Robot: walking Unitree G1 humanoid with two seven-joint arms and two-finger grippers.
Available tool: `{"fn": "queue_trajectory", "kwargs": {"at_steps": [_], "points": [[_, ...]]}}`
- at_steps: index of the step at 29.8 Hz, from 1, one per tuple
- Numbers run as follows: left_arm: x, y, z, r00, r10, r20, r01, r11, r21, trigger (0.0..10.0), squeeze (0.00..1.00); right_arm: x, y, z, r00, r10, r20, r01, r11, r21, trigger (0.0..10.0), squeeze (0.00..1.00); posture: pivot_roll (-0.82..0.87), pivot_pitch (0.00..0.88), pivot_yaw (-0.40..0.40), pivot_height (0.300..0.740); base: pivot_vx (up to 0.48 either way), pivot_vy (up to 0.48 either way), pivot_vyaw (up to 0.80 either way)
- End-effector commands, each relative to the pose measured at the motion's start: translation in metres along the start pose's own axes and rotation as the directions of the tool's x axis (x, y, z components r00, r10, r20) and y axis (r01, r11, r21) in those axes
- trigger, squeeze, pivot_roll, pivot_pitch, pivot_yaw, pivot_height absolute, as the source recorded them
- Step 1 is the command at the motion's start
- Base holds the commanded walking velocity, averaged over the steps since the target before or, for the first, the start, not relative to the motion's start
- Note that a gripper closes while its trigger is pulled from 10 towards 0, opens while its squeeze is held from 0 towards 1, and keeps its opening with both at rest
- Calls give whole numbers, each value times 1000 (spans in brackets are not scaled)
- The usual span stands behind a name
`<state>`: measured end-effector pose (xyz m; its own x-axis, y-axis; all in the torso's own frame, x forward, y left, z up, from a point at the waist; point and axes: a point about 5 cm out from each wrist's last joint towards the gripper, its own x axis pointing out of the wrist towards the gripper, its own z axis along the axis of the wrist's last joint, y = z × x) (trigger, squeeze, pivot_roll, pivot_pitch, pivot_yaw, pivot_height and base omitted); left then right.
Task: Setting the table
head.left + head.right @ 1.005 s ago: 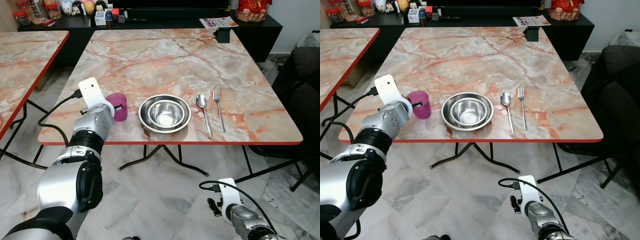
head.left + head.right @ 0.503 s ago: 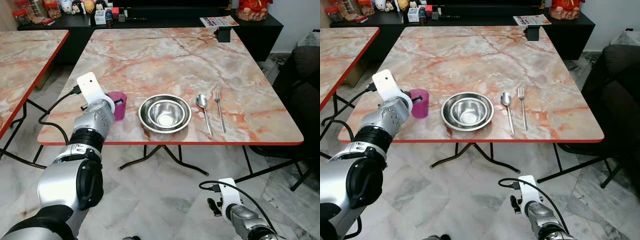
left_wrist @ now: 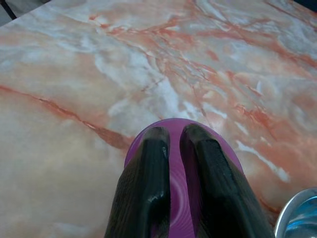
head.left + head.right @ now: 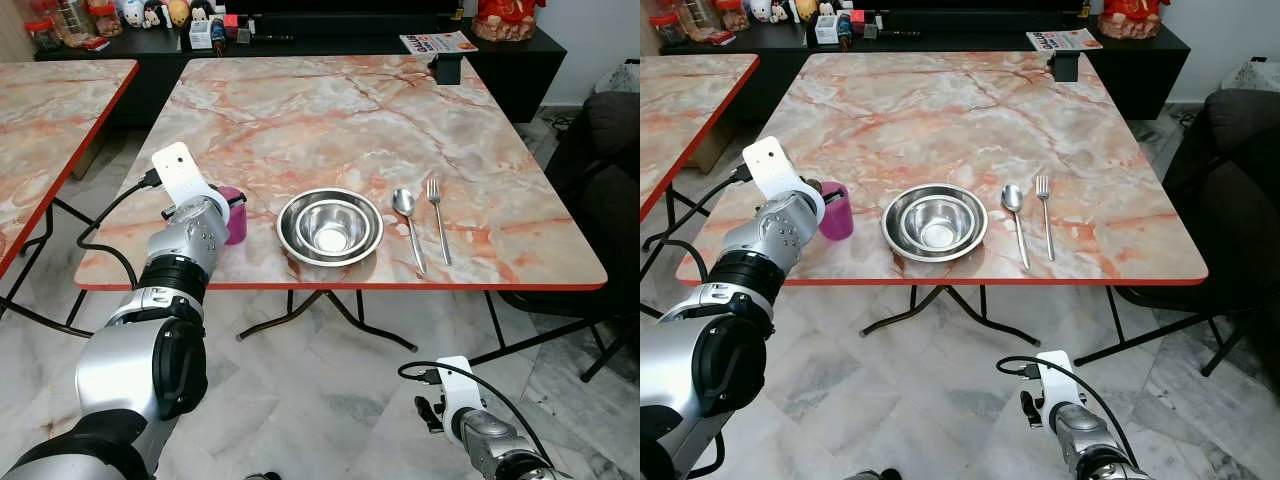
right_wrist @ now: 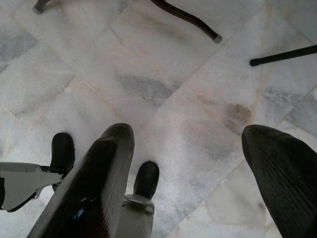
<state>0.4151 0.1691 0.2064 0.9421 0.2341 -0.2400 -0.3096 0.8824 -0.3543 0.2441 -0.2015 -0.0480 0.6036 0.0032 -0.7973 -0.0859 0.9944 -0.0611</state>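
A purple cup stands on the marble table near its front left edge, left of a steel bowl. My left gripper is shut over the cup's mouth, with its two black fingers pinched close together at the rim. A spoon and a fork lie side by side to the right of the bowl. My right gripper hangs open, low over the floor tiles and holding nothing.
A second marble table stands to the left across a narrow gap. A black cabinet with small items runs along the back. A dark stand sits at the table's far right, and a dark chair is beside the table.
My left wrist has risen slightly, and now hides more of the cup. The bowl, spoon and fork have not moved.
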Motion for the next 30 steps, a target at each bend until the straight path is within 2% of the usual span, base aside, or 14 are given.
{"fn": "queue_trajectory", "kwargs": {"at_steps": [1,3,5,8,10,12,16,17,19,20,22,24,26,30], "points": [[-2,-6,14,996,-27,79,28,1000,-6,10000,0,0,-1,-3,1000,-4,-11,4,1000,4,10000,0,5,87,3,740,0,0,0],[-3,-4,18,991,-37,125,35,999,16,10000,0,0,-1,-3,1000,-4,-10,4,1000,7,10000,0,5,87,3,740,0,0,0],[-4,9,23,972,-7,234,-30,988,153,10000,0,0,-1,-3,1000,-5,-7,5,1000,12,10000,0,2,87,1,740,0,0,0],[-6,25,25,957,20,288,-84,974,211,10000,0,0,0,-3,1000,-7,-4,7,1000,17,10000,0,3,90,2,740,0,0,0],[-8,43,24,941,53,335,-153,947,282,10000,0,0,0,-3,1000,-7,-1,7,1000,21,10000,0,3,90,2,740,0,0,0],[-11,65,23,920,85,382,-240,893,379,10000,0,0,0,-3,1000,-7,1,7,1000,25,10000,0,8,94,4,740,0,0,0],[-17,100,17,908,151,391,-319,854,410,10000,0,0,2,-3,1000,-6,5,6,1000,29,10000,0,10,95,10,740,0,0,0],[-22,116,14,897,183,403,-362,827,430,10000,0,0,2,-3,1000,-7,9,7,999,36,10000,0,10,97,12,740,0,0,0],[-27,129,12,885,209,416,-400,798,450,10000,0,0,2,-3,1000,-8,10,8,999,39,10000,0,10,97,12,740,0,0,0],[-33,144,9,874,243,421,-441,761,475,10000,0,0,2,-3,1000,-8,11,7,999,40,10000,0,14,99,14,740,0,0,0],[-37,156,7,865,275,420,-473,728,496,10000,0,0,3,-3,1000,-7,11,7,999,41,10000,0,14,99,14,740,0,0,0],[-45,171,3,857,306,415,-504,671,544,10000,0,0,3,-3,1000,-6,11,5,999,42,10000,0,18,100,18,740,0,0,0],[-46,172,3,857,307,414,-504,667,548,10000,0,0,3,-3,1000,-6,11,5,999,42,10000,0,18,100,18,740,0,0,0],[-53,197,-13,914,278,296,-406,596,693,10000,0,0,3,-3,1000,-6,12,6,999,44,10000,0,19,100,22,740,0,0,0]]}}
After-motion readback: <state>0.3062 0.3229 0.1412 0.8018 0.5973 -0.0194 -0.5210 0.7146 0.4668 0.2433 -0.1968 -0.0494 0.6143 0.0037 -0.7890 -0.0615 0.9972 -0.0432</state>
